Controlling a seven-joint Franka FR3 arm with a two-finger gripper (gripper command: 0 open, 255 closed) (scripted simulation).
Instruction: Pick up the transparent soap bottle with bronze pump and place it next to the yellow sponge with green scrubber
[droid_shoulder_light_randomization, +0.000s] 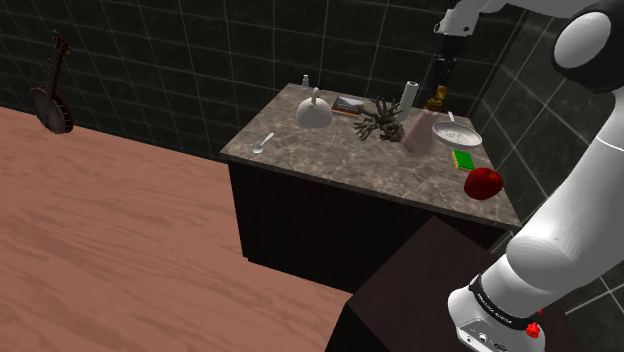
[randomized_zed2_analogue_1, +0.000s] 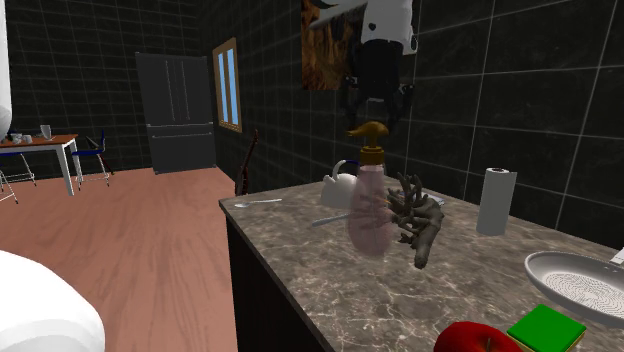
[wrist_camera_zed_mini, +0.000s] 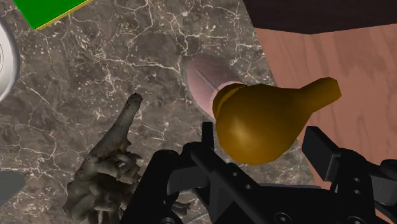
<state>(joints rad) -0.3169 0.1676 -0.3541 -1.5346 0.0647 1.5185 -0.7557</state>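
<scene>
Soap bottle (randomized_zed2_analogue_1: 368, 210), pinkish and see-through, stands upright below the gripper (randomized_zed2_analogue_1: 372, 118), whose fingers are open above the bronze pump (wrist_camera_zed_mini: 267, 121). It seems to be still standing on the table (droid_shoulder_light_randomization: 330, 160). Once held only by the pump, it could swing, slip out, or clip the grey branching ornament (randomized_zed2_analogue_1: 415, 220) just beside it. The sponge (droid_shoulder_light_randomization: 464, 158) sits crowded between a red apple (droid_shoulder_light_randomization: 484, 182) and a white dish (droid_shoulder_light_randomization: 456, 136). The tabletop is dark marble, the walls dark tile, the floor wood.
</scene>
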